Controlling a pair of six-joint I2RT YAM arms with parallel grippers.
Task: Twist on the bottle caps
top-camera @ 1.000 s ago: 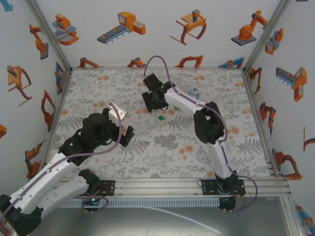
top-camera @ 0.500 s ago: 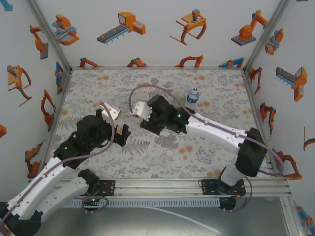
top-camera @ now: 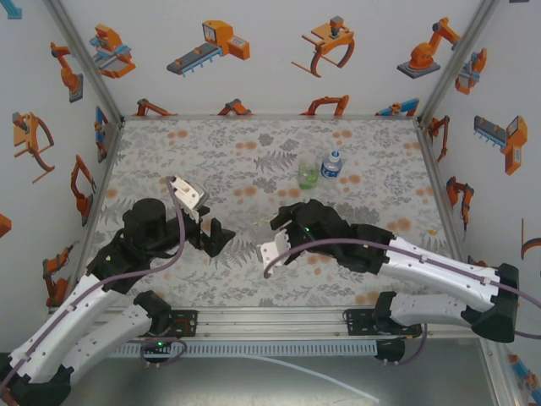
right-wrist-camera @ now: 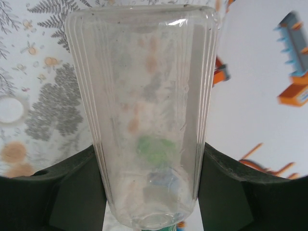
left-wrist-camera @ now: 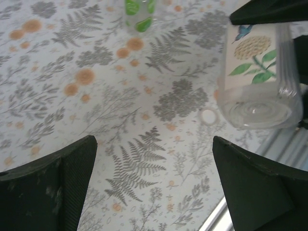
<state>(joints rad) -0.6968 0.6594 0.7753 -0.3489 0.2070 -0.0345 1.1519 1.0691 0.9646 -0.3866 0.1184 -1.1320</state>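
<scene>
The green-tinted plastic bottle [top-camera: 307, 176] stands just left of the blue-labelled plastic bottle [top-camera: 331, 165], well behind the clear plastic bottle [top-camera: 275, 251].

Glossy clear plastic, ribbed: colourless bottle [right-wrist-camera: 144, 120]. Matt printed sheet: table cover [left-wrist-camera: 48, 125]. Bare metal: front rail [top-camera: 279, 316].

The far-left and far-middle stretches of the surface [top-camera: 194, 148] lie bare and give free passage, while the green-tinted bottle [top-camera: 308, 176] and the blue-label bottle [top-camera: 331, 165] stand just beside each other right of centre at the far side. The right arm [top-camera: 423, 266] stretches across the near right part. The colourless bottle [top-camera: 275, 251] clamped in the right end effector [top-camera: 283, 241] juts toward the left end effector [top-camera: 218, 238], leaving a narrow gap, with a white cap [left-wrist-camera: 208, 116] on the surface near the bottle's base.
</scene>
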